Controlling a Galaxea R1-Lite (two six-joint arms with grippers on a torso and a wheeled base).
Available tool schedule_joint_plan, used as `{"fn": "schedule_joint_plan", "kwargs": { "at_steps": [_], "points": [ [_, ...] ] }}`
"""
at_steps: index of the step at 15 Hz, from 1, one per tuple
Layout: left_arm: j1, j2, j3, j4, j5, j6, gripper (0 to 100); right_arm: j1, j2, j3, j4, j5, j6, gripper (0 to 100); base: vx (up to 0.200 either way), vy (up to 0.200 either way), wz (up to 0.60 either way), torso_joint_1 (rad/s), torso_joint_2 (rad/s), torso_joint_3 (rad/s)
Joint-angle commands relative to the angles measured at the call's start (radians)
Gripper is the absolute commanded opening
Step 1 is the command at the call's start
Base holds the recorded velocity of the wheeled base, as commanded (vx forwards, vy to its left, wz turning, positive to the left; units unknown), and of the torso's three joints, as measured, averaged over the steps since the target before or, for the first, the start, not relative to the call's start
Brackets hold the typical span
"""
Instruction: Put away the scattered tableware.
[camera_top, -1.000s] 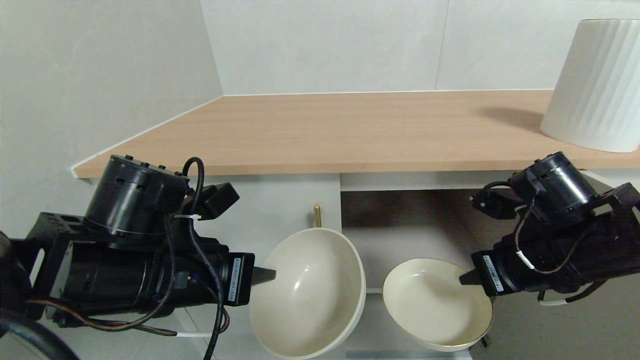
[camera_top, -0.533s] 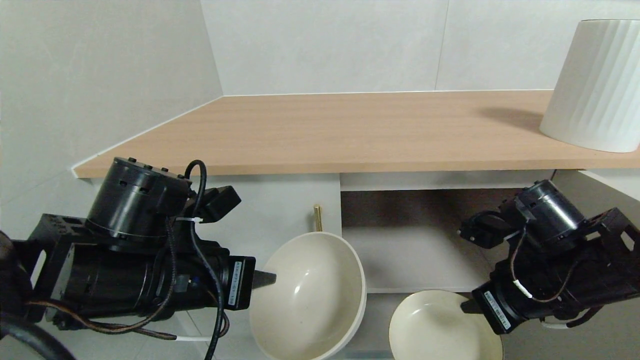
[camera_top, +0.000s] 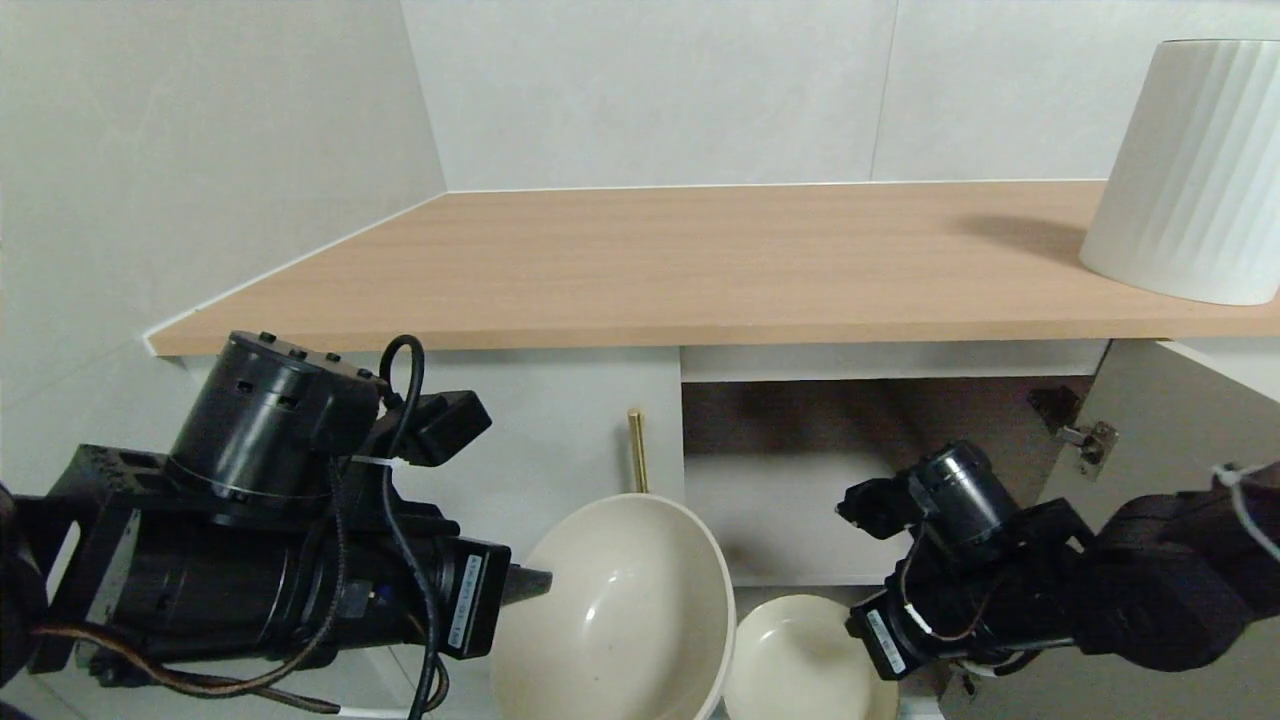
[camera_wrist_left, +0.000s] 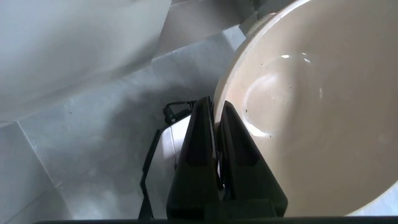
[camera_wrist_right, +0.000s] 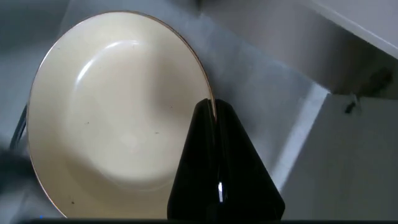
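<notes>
1. Lower left of the head view: left gripper (camera_top: 540, 580) clamped tight on the rim of the big cream bowl (camera_top: 625, 610), with just rim between the jaws.
2. Bottom centre for that bowl, tipped up on edge in the air, right under the brass handle (camera_top: 635, 450) of the closed door.
3. Looks like glazed ceramic, so guessing stiff, fairly heavy, slick and easy to chip. Rim pinch is about the only place to grab it. Would expect some swing or slip if jerked.
4. Just right of it, at the bottom edge: smaller bowl (camera_top: 795, 665), same cream glaze, hanging low in front of the open cabinet (camera_top: 800, 500). Probably lighter, just as breakable.
5. Lower right: right gripper (camera_wrist_right: 213, 112) squeezed closed on the smaller bowl's rim.
6. Can't tell whether the two bowls touch, so best keep them from clinking.
</notes>
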Motion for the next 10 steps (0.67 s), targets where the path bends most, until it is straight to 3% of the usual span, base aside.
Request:
{"fn": "schedule_joint_plan", "kwargs": {
  "at_steps": [1, 3, 5, 10],
  "points": [
    [-0.021, -0.003, 0.009, 0.019, -0.001, 0.015, 0, -0.043, 0.239, 0.004, -0.216, -0.095, 0.084, 0, 0.000, 0.000, 0.00, 0.000, 0.00, 0.000],
    [-0.030, 0.000, 0.010, 0.051, -0.001, 0.047, 0, -0.071, 0.332, 0.004, -0.420, -0.152, 0.147, 0, 0.000, 0.000, 0.00, 0.000, 0.00, 0.000],
    [-0.030, 0.002, 0.010, 0.054, 0.001, 0.047, 0, -0.097, 0.385, -0.018, -0.532, -0.212, 0.177, 0, 0.000, 0.000, 0.00, 0.000, 0.00, 0.000],
    [-0.051, 0.008, 0.016, 0.056, 0.004, 0.047, 0, -0.178, 0.486, -0.182, -0.538, -0.339, 0.237, 0, 0.000, 0.000, 0.00, 0.000, 0.00, 0.000]
  ]
}}
